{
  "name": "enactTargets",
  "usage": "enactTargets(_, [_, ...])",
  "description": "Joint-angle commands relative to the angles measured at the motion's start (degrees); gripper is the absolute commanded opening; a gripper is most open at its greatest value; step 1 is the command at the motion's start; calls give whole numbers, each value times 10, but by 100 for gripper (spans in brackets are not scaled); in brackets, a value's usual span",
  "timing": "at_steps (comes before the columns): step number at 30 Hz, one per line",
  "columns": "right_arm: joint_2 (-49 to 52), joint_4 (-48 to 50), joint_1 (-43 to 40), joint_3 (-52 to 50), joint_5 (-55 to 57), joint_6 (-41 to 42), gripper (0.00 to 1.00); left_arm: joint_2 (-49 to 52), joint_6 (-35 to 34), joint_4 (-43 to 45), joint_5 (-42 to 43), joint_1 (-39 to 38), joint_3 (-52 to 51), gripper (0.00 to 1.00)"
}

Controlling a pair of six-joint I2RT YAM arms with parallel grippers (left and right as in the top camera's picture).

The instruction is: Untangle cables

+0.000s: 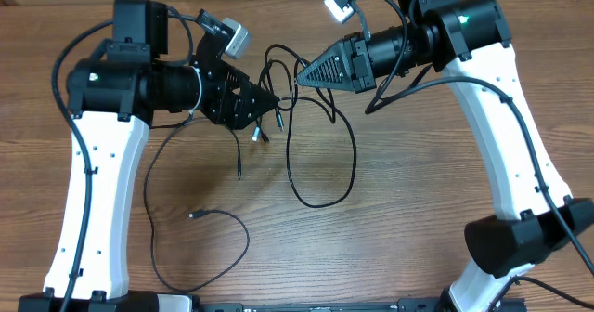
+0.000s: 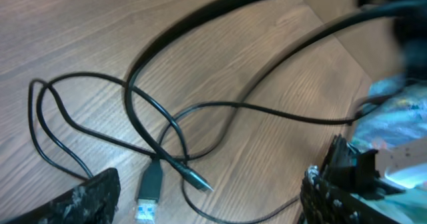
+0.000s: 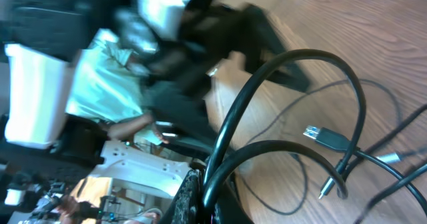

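1. Several cables (image 1: 353, 168) lie crossed in a knot between the two grippers, so untangling looks barely begun. One strand (image 1: 219, 214) trails loose at lower left.
2. Left gripper (image 1: 271, 103): jaws spread wide over the plugs (image 2: 150, 187), gripping nothing.
3. Right gripper (image 1: 299, 74): jaws pressed together, pinching a cable.

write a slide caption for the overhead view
Left gripper and right gripper face each other over the tangled black cables spread across the wooden table.
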Motion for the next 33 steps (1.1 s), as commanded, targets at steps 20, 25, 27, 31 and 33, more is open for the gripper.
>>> enactTargets(20, [-35,186,74,17,-160,186,4,0,0,22,22,-3,-22,76])
enactTargets(25, [-35,218,74,17,-159,205,4,0,0,8,-6,-3,-22,73])
enactTargets(27, [-35,219,74,17,-146,205,4,0,0,3,-13,-3,-23,73])
enactTargets(31, [-35,219,72,17,-104,205,4,0,0,0,-13,-3,-23,50])
enactTargets(33, [-35,218,71,17,-90,205,4,0,0,-2,-14,-3,-23,5])
